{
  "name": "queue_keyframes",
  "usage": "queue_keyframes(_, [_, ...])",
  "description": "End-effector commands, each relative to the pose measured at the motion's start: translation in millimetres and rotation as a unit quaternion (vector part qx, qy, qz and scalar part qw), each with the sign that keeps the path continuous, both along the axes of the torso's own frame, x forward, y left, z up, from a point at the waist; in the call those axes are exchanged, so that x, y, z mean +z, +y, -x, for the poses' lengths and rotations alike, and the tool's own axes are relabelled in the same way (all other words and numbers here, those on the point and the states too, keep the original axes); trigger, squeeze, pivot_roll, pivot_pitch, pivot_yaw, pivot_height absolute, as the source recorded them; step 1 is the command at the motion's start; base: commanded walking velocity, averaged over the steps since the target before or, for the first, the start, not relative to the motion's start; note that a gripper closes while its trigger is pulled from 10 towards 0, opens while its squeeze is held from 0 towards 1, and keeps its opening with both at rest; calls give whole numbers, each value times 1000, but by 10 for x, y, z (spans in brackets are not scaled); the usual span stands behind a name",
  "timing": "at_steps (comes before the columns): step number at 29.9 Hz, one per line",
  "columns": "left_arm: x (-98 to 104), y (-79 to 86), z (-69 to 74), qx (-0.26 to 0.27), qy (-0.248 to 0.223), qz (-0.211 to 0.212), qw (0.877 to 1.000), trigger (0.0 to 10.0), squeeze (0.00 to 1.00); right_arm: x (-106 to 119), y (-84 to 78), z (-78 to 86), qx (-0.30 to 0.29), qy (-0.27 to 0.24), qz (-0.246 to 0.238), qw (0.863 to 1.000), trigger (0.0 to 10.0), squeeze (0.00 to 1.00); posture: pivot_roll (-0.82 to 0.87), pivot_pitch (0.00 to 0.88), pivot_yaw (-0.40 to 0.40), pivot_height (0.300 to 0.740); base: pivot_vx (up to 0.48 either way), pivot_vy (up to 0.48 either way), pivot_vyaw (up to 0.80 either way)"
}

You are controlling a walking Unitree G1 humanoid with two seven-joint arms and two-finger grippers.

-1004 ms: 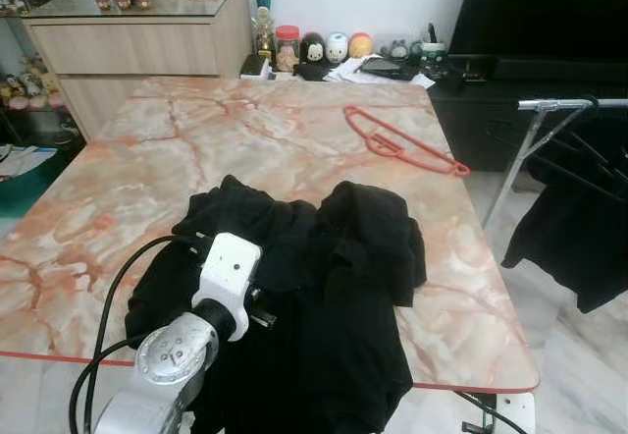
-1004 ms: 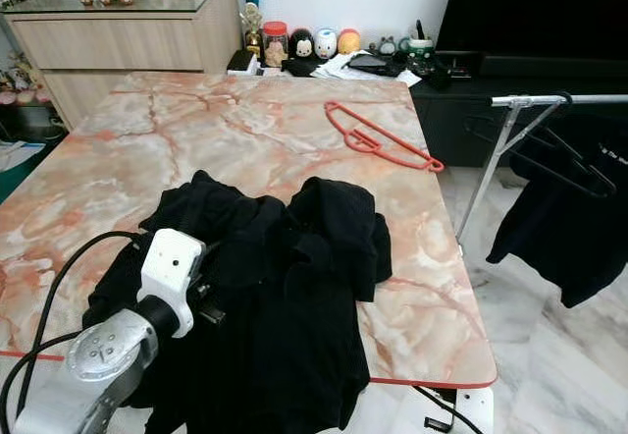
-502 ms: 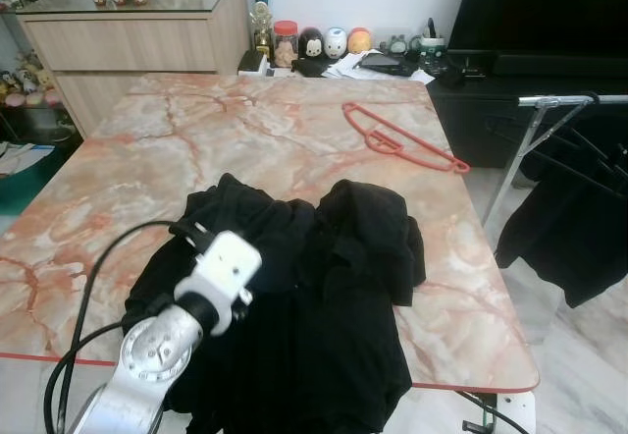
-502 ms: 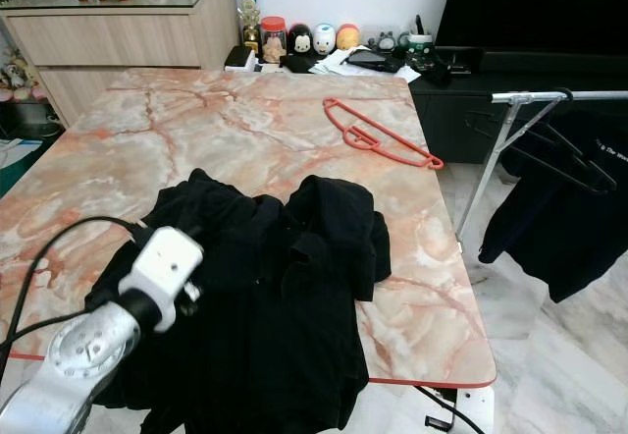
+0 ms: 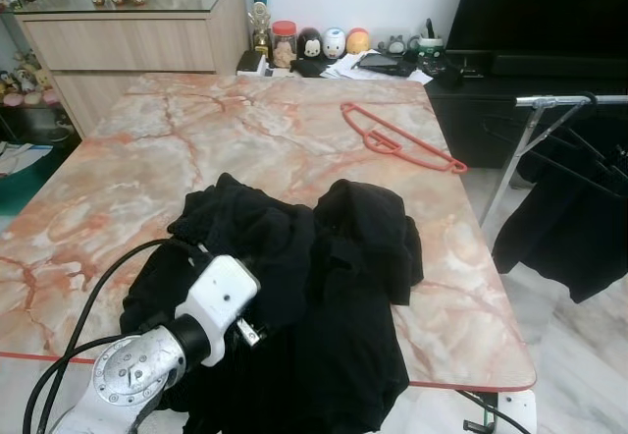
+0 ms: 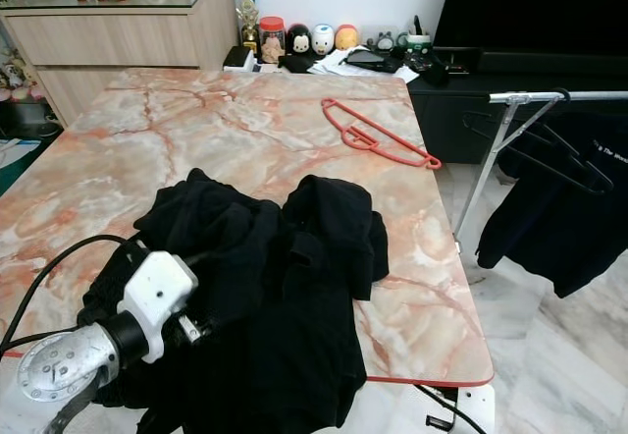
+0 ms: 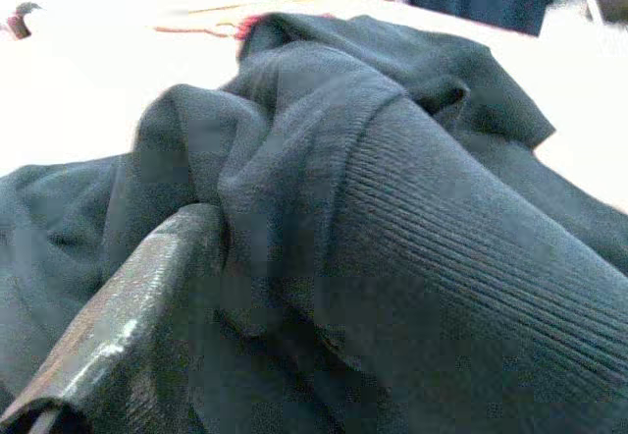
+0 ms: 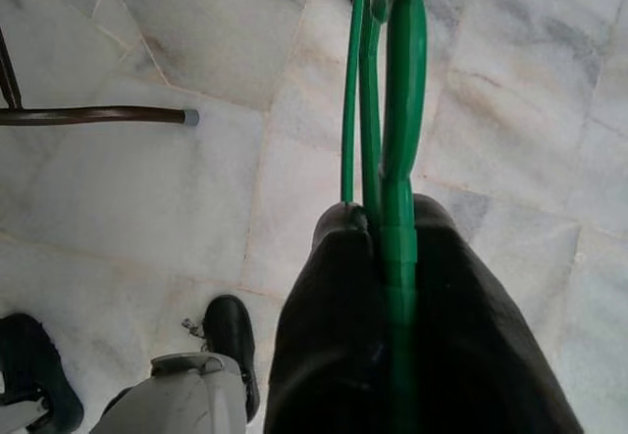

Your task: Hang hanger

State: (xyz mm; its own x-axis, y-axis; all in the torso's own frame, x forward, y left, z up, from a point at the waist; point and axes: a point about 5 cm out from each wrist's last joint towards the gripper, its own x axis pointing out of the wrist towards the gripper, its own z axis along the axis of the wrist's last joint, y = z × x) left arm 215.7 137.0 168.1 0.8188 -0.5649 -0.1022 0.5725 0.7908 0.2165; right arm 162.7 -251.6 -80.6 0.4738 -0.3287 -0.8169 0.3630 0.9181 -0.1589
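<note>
Two hangers appear across the views: the head cameras show a red plastic hanger [image 5: 402, 141] lying flat on the far right part of the orange-veined marble surface [image 5: 147, 159], well apart from the crumpled black garment [image 5: 324, 287] heaped at the near edge, while the right wrist view shows a green plastic hanger [image 8: 392, 110] over pale marble floor tiles [image 8: 177, 189]. The right tool [image 8: 392, 257] has its two black fingers [image 8: 324, 336] closed tight on that green hanger, whose bars run out past the fingertips. The left tool [image 7: 226, 257] is pushed into the black garment; one worn finger [image 7: 128, 306] lies against a ribbed fold of the cloth, but whether it is gripping cannot be told. A metal clothes rail [image 6: 549, 95] stands right of the surface, carrying black hangers and a dark garment [image 6: 559, 228] with small white lettering too small to read.
</note>
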Motion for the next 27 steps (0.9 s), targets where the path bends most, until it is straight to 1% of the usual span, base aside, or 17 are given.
queue_keyframes(1, [28,122,-127,85,-15,11,996,10000,0,7,-23,0,3,2,4,1000,10000,0,96,0,-53,740,0,0,0])
queue_keyframes(2, [40,133,-152,102,-20,20,994,10000,0,7,-24,-1,3,2,4,1000,10000,0,96,0,-53,740,0,0,0])
queue_keyframes(3, [65,106,-202,132,-5,74,989,10000,0,8,-24,-1,4,3,5,1000,10000,0,96,0,-53,740,0,0,0])
queue_keyframes(5, [89,36,-261,148,1,105,983,10000,0,10,-28,-4,5,3,5,1000,10000,0,97,0,-57,740,0,0,0])
queue_keyframes(8, [73,-109,-304,136,13,99,986,10000,0,10,-25,-7,5,3,6,1000,10000,0,92,0,-53,740,0,0,0])
queue_keyframes(9, [28,-241,-260,80,13,48,996,10000,0,9,-23,-6,5,3,5,1000,10000,0,86,0,-51,740,0,0,0])
queue_keyframes(12, [-57,-366,-118,-12,40,14,999,10000,0,8,-20,-5,3,2,5,1000,10000,0,85,0,-48,740,0,0,0])
queue_keyframes(13, [-57,-366,-118,-12,40,14,999,10000,0,8,-20,-5,3,2,5,1000,10000,0,85,0,-48,740,0,0,0])
queue_keyframes(14, [-119,-372,17,-76,66,-22,995,10000,0,7,-18,-4,3,2,4,1000,10000,0,85,0,-48,740,0,0,0])
queue_keyframes(15, [-119,-372,17,-76,66,-22,995,10000,0,7,-18,-4,3,2,4,1000,10000,0,85,0,-48,740,0,0,0])
queue_keyframes(18, [-166,-283,229,-148,115,-30,982,10000,0,7,-16,-4,2,1,3,1000,10000,0,85,0,-48,740,0,0,0])
queue_keyframes(22, [-94,-178,148,-103,95,14,990,10000,0,7,-17,-5,1,0,2,1000,10000,0,95,0,-49,740,0,0,0])
queue_keyframes(23, [1,-105,5,-40,65,76,994,10000,0,7,-16,-6,1,0,2,1000,10000,0,97,0,-50,740,0,0,0])
queue_keyframes(24, [1,-105,5,-40,65,76,994,10000,0,7,-16,-6,1,0,2,1000,10000,0,97,0,-50,740,0,0,0])
queue_keyframes(25, [56,-27,-104,17,43,114,992,10000,0,7,-15,-6,0,0,2,1000,10000,0,97,0,-50,740,0,0,0])
queue_keyframes(26, [72,60,-202,82,29,131,988,10000,0,7,-15,-6,1,0,3,1000,10000,0,97,0,-50,740,0,0,0])
queue_keyframes(27, [78,91,-235,106,21,133,985,10000,0,7,-16,-6,1,0,3,1000,10000,0,97,0,-50,740,0,0,0])
